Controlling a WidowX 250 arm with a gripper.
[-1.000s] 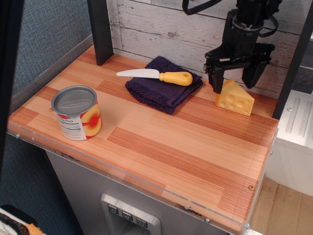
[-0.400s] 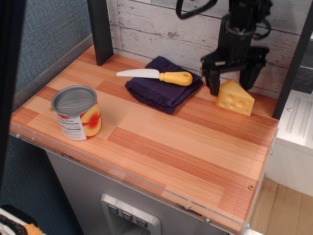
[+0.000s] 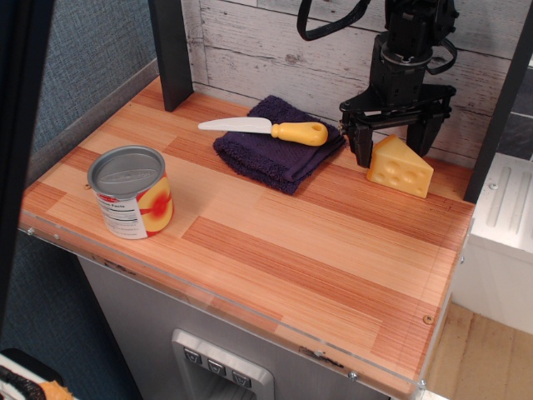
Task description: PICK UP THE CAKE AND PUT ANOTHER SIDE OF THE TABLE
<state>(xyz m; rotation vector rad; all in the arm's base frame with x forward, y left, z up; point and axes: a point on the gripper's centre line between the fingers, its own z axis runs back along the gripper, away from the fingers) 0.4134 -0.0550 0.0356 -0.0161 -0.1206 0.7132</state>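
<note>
The cake [image 3: 400, 166] is a small yellow-orange wedge with round dimples on its front face. It rests on the striped wood table [image 3: 275, 242] at the far right, near the back wall. My black gripper [image 3: 390, 143] hangs open just above and behind the cake. Its left finger is beside the cake's left edge and its right finger is behind the cake's top. The fingers do not visibly touch the cake.
A dark blue folded cloth [image 3: 279, 143] lies left of the cake with a yellow-handled toy knife [image 3: 265, 127] on it. A tin can [image 3: 131, 192] stands at the front left. A black post [image 3: 171, 52] stands at the back left, another at the right edge.
The gripper has shifted slightly left and down toward the cake and stays open. The cake, knife, cloth and can have not moved.
</note>
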